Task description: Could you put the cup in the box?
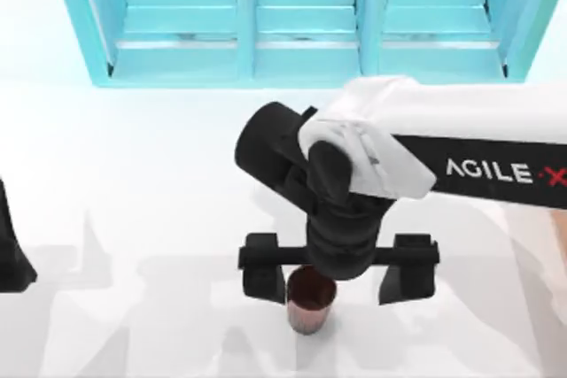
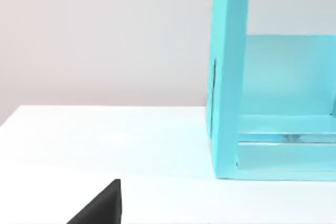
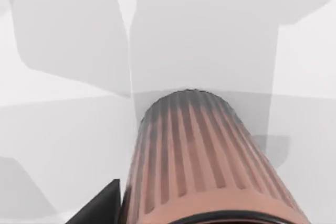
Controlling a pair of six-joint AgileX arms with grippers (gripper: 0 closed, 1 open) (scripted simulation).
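Note:
The cup [image 1: 310,303] is small, dark reddish-brown and ribbed, and stands upright on the white table near the front edge, a little right of centre. My right gripper [image 1: 335,282] hangs right over it, open wide, with one dark finger [image 1: 263,276] close by the cup's left side and the other to its right, neither touching it. The right wrist view looks down the cup's ribbed side [image 3: 205,166] from close up, with a black fingertip [image 3: 102,208] beside it. The box is mostly out of view. My left arm [image 1: 11,250] stays parked at the table's left edge.
A big turquoise three-bay shelf unit [image 1: 301,15] runs along the back of the table; the left wrist view shows its end wall [image 2: 228,77]. Bare white tabletop [image 1: 133,174] lies between the shelf and the cup, and to the left.

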